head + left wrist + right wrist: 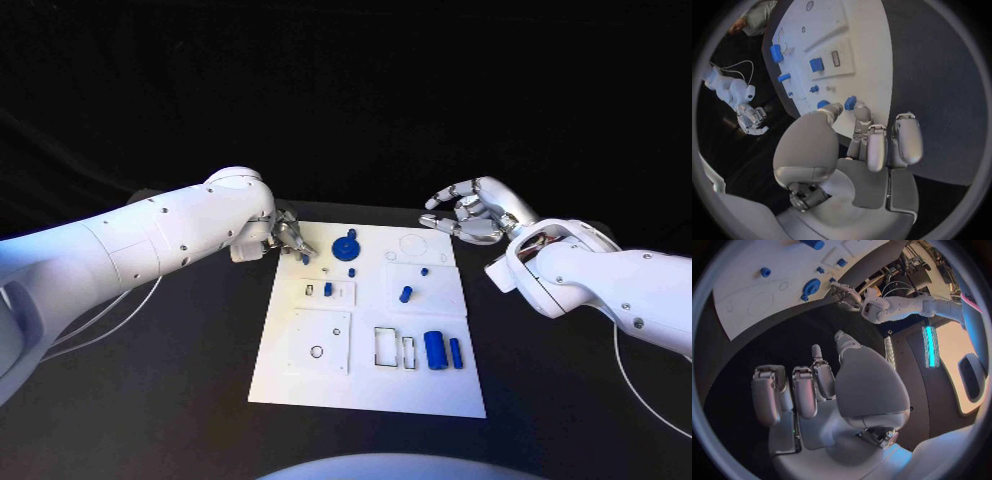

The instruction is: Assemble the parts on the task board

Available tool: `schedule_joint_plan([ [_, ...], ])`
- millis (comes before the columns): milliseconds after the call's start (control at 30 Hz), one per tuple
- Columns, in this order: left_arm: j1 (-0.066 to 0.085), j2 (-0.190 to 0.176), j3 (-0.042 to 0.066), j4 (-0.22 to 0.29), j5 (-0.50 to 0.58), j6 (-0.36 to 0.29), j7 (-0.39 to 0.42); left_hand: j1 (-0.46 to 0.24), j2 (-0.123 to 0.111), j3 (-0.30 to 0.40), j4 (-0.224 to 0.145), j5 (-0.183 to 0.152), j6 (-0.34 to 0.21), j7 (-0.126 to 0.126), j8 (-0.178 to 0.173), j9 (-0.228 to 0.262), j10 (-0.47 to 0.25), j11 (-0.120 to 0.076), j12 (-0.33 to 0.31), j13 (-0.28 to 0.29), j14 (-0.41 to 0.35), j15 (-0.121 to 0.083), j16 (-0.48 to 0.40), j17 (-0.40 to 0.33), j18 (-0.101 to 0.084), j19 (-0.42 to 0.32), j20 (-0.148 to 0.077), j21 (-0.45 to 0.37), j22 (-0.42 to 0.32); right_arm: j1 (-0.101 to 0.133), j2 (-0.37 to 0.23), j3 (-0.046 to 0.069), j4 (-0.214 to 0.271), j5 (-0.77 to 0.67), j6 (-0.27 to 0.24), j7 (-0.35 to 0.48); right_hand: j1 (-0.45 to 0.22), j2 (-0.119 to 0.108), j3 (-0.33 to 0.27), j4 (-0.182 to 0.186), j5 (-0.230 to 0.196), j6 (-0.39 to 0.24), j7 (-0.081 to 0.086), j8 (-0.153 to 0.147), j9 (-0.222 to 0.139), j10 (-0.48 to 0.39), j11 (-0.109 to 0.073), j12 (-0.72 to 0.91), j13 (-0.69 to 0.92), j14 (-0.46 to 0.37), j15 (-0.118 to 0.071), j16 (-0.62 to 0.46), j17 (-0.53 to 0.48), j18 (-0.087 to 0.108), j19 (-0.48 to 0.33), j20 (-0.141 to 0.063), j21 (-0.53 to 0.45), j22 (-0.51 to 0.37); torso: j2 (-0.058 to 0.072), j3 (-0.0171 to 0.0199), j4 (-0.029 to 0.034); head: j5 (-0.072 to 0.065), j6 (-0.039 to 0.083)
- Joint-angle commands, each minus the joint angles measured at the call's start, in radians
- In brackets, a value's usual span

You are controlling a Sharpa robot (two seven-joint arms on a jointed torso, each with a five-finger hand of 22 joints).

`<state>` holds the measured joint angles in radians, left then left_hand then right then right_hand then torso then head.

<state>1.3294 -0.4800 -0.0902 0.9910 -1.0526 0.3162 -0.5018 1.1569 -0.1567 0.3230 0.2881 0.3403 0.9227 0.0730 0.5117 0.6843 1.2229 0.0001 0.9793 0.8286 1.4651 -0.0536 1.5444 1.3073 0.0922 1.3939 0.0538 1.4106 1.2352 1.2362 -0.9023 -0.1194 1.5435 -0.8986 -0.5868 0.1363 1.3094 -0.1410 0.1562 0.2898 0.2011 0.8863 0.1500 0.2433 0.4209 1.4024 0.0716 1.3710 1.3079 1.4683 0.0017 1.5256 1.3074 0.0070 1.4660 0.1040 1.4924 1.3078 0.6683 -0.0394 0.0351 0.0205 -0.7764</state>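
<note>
Task board (pixel 368 380), a flat white rectangular plate, lies at the centre of the black tabletop (pixel 173 400), with small blue plastic parts (pixel 436 350) spread across its recesses. The left robot hand (pixel 289 240) sits at the board's far left corner, fingertips (pixel 856 111) parted just above a small blue peg (pixel 850 102) on the board surface, probably to carry it to a socket. A blue round gear-like part (pixel 346 246) stands just beside that hand. The right robot hand (pixel 469 212) hangs off the board's far right corner, fingers loosely curled, holding nothing, likely kept clear of the working area.
</note>
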Motion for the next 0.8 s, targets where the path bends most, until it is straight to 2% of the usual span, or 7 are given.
schedule_joint_plan([
  [33,0.0,0.003,0.0,0.0,0.007,0.003,0.007,0.022,0.004,0.012,-0.002,-0.002,0.006,-0.002,0.008,0.004,0.01,-0.003,0.004,0.001,0.093,-0.007,0.003,0.217,-0.021,0.005,-0.003,0.006,0.002,-0.001,0.001,0.0,0.0,-0.003,0.005,0.009,-0.008,0.003,-0.005,-0.002,0.007,0.004,-0.002,0.007,0.001,-0.004,-0.005,-0.005,0.062,0.07,-0.007,-0.007,0.119,0.017,0.05,-0.002,-0.003,0.203,0.0,-0.0008,-0.0001,0.0,-0.001],
  [200,0.0,0.003,0.0,0.0,0.013,-0.006,0.012,0.104,0.032,0.053,-0.019,-0.001,-0.001,-0.009,0.019,0.013,0.011,-0.009,0.004,-0.003,0.093,-0.014,0.004,0.218,-0.022,0.005,-0.009,0.009,0.007,-0.001,0.001,0.0,-0.001,-0.003,0.005,0.009,-0.008,0.003,-0.005,-0.002,0.007,0.004,-0.002,0.007,0.001,-0.004,-0.005,-0.005,0.062,0.07,-0.007,-0.007,0.119,0.017,0.05,-0.002,-0.003,0.203,0.0,-0.0006,-0.0002,-0.001,-0.002],
  [300,-0.001,0.003,0.0,-0.002,0.031,-0.018,0.015,0.182,0.051,0.12,-0.062,-0.001,-0.012,-0.011,0.03,0.023,0.014,-0.013,0.004,-0.004,0.093,-0.018,0.004,0.218,-0.022,0.005,-0.014,0.009,0.009,-0.001,0.001,0.0,-0.001,-0.003,0.005,0.009,-0.008,0.004,-0.005,-0.002,0.008,0.004,-0.002,0.007,0.001,-0.004,-0.005,-0.005,0.061,0.07,-0.007,-0.007,0.118,0.017,0.05,-0.002,-0.003,0.203,-0.001,-0.0003,-0.0003,-0.001,-0.002],
  [333,-0.001,0.003,0.0,-0.002,0.039,-0.021,0.016,0.208,0.055,0.166,-0.081,0.0,-0.017,-0.008,0.044,0.036,0.02,-0.013,0.009,0.001,0.092,-0.018,0.003,0.216,-0.022,0.004,-0.015,0.009,0.009,-0.001,0.002,0.0,-0.001,-0.003,0.005,0.009,-0.008,0.004,-0.005,-0.002,0.008,0.004,-0.002,0.007,0.001,-0.004,-0.005,-0.005,0.061,0.07,-0.007,-0.007,0.118,0.017,0.05,-0.002,-0.003,0.203,-0.001,-0.0002,-0.0003,-0.001,-0.002],
  [500,-0.001,-0.001,0.0,-0.003,0.088,-0.042,0.02,0.191,0.036,0.279,-0.1,0.001,-0.031,-0.005,0.08,0.075,0.032,-0.008,0.021,0.008,0.091,-0.014,0.001,0.211,-0.022,0.005,-0.01,0.011,0.014,-0.001,0.001,0.0,-0.002,-0.003,0.005,0.01,-0.008,0.004,-0.005,-0.002,0.008,0.004,-0.002,0.007,0.001,-0.004,-0.005,-0.005,0.061,0.07,-0.007,-0.007,0.118,0.017,0.05,-0.002,-0.003,0.203,-0.001,-0.0004,0.0,0.0,-0.002],
  [633,-0.001,-0.01,0.0,0.005,0.133,-0.058,0.019,0.178,0.025,0.314,-0.111,0.0,-0.034,-0.006,0.09,0.087,0.037,-0.009,0.029,0.014,0.091,-0.014,0.0,0.21,-0.023,0.006,-0.01,0.012,0.016,-0.001,0.001,0.0,-0.003,-0.004,0.005,0.01,-0.008,0.004,-0.005,-0.002,0.008,0.004,-0.002,0.007,0.001,-0.004,-0.005,-0.005,0.061,0.07,-0.007,-0.007,0.118,0.017,0.05,-0.002,-0.003,0.203,-0.002,-0.0001,0.0006,0.0,-0.002],
  [800,0.0,-0.036,0.001,0.043,0.2,-0.078,0.013,0.157,0.017,0.349,-0.123,0.0,-0.034,-0.008,0.103,0.1,0.049,-0.011,0.047,0.031,0.09,-0.015,-0.001,0.208,-0.025,0.01,-0.011,0.017,0.025,-0.001,-0.004,0.0,-0.004,-0.003,0.005,0.01,-0.008,0.005,-0.005,-0.002,0.009,0.005,-0.002,0.007,0.002,-0.004,-0.005,-0.006,0.061,0.07,-0.007,-0.007,0.117,0.018,0.048,-0.002,-0.006,0.201,-0.004,0.0003,0.0026,0.001,-0.002],
])
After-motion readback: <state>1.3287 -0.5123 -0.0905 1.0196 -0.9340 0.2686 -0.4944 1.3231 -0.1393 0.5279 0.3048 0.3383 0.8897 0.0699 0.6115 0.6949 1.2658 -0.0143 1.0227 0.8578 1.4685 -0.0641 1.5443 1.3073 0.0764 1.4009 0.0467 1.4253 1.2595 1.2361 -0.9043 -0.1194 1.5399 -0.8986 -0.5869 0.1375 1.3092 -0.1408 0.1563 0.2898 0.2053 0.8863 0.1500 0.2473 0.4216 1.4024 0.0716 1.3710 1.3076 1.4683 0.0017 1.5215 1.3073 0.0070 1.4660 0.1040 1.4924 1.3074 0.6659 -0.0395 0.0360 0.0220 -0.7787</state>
